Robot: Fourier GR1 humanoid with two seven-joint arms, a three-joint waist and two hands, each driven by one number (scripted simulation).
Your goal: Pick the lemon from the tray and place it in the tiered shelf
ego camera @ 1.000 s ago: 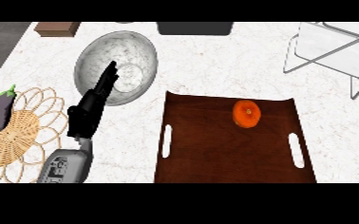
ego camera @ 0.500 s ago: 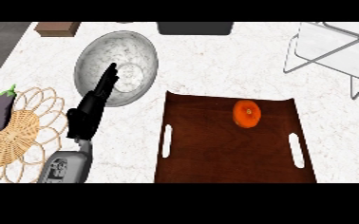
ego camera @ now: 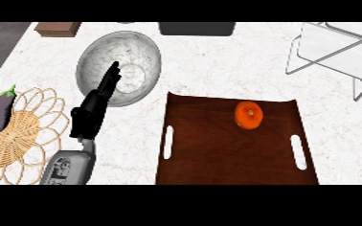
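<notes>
Head view: round orange lemon point(ego camera: 249, 114)

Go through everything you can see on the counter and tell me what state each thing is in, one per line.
Round orange fruit: lying on the tray, untouched.
Dark brown wooden tray: flat on the counter, holding only the fruit.
Grey metal bowl: upright, nothing visible inside.
White wire tiered shelf: standing at the far right, nothing visible on it.
Purple eggplant: lying on the woven mat.
Left hand: open, fingers straight, over the bowl's rim.
</notes>
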